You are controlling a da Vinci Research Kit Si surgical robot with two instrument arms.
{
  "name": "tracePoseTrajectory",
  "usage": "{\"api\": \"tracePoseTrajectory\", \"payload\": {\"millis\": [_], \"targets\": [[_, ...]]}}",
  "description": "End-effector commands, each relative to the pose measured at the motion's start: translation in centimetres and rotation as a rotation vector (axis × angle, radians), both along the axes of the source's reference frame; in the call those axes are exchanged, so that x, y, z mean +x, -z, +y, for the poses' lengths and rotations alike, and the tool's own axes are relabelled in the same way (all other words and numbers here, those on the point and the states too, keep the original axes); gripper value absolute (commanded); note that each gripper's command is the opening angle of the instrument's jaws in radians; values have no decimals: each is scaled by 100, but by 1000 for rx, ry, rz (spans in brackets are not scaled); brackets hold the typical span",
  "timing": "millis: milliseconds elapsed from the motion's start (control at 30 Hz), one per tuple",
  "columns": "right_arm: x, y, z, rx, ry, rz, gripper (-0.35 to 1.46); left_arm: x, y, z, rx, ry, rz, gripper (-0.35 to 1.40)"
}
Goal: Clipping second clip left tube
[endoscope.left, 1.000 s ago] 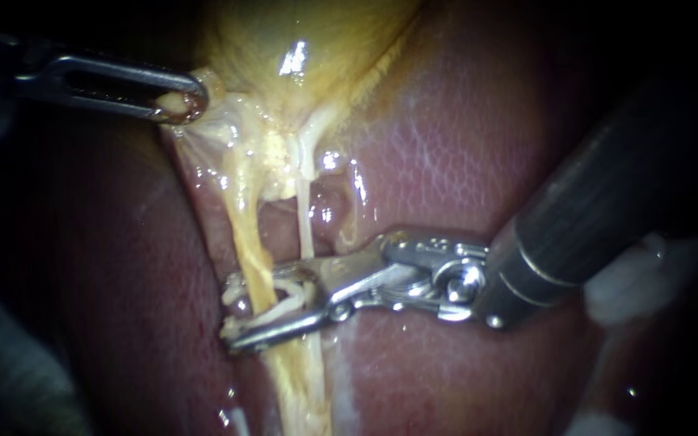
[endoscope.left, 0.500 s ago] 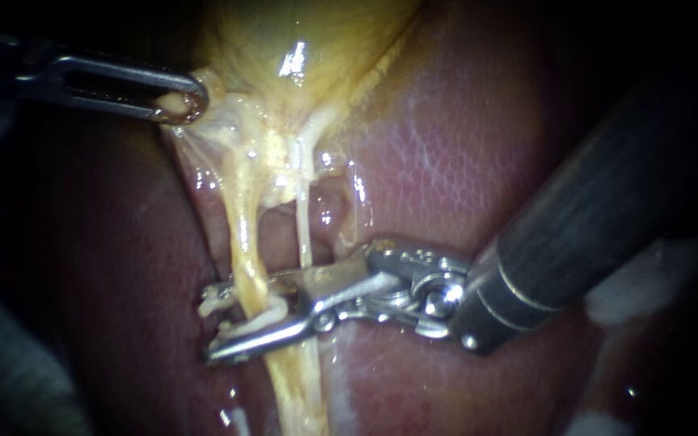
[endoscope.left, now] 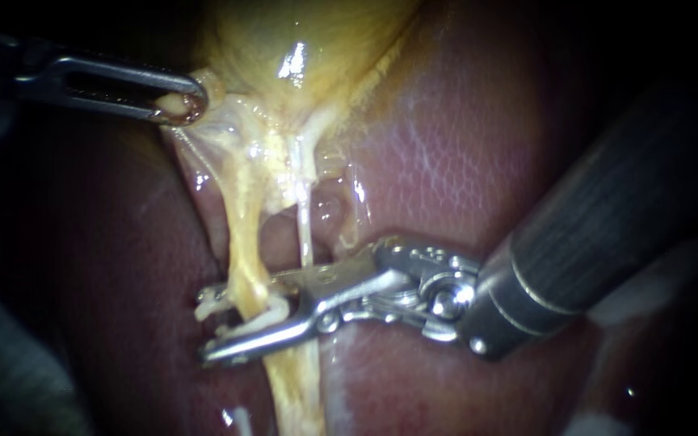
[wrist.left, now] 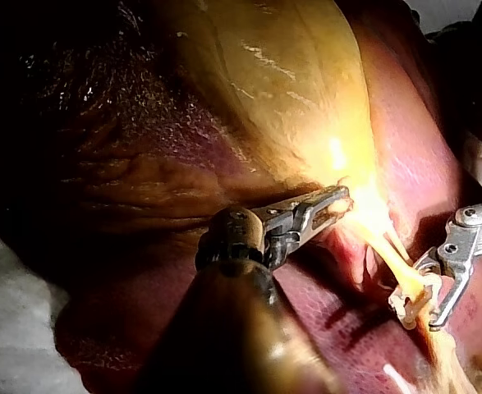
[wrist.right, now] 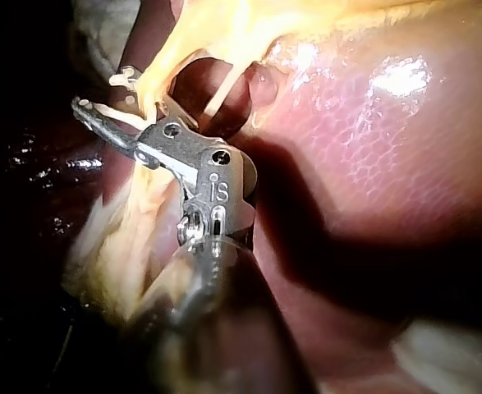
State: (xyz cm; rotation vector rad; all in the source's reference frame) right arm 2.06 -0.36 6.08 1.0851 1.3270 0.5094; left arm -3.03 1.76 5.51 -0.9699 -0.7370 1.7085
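Left instrument (endoscope.left: 179, 103): jaws clenched on the pale lower rim of the gallbladder (endoscope.left: 309, 32), with a bit of tissue showing through the jaw's window. Two strands run down from there over the liver (endoscope.left: 446, 145). The left tube (endoscope.left: 244, 234) is thick and yellow. The right tube (endoscope.left: 306, 234) is thin and white, just beside it and apart from it. Right instrument (endoscope.left: 205, 323): jaws stand apart, astride the left tube, one on each side, well below the gallbladder. A white clip (endoscope.left: 256, 324) is grasped between them, one leg against each jaw, wrapped round the left tube. The right tube passes near the jaws' hinge; can't tell if it's inside them. Wrist views agree.
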Motion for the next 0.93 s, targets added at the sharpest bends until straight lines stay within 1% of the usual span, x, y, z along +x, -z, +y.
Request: {"api": "tracePoseTrajectory", "payload": {"millis": [33,100,200,300,367,400,633,933], "targets": [[0,0,0,13,2,-5,17,0,0,0,0,0,0,-35],[-1,1,-1,14,1,-2,6,0,0,0,0,0,0,-35],[-3,1,-1,20,3,-4,-3,0,0,0,0,0,0,-35],[-4,1,-1,36,5,-9,-16,0,0,0,0,0,0,-35],[-5,1,-1,42,6,-11,-32,0,0,0,0,0,0,-35],[-6,1,-2,42,7,-11,-35,0,0,0,0,0,0,-35],[-8,1,-3,46,8,-16,-35,0,0,0,0,0,0,-35],[-8,0,-2,46,8,-16,-35,0,0,0,0,0,0,-35]]}}
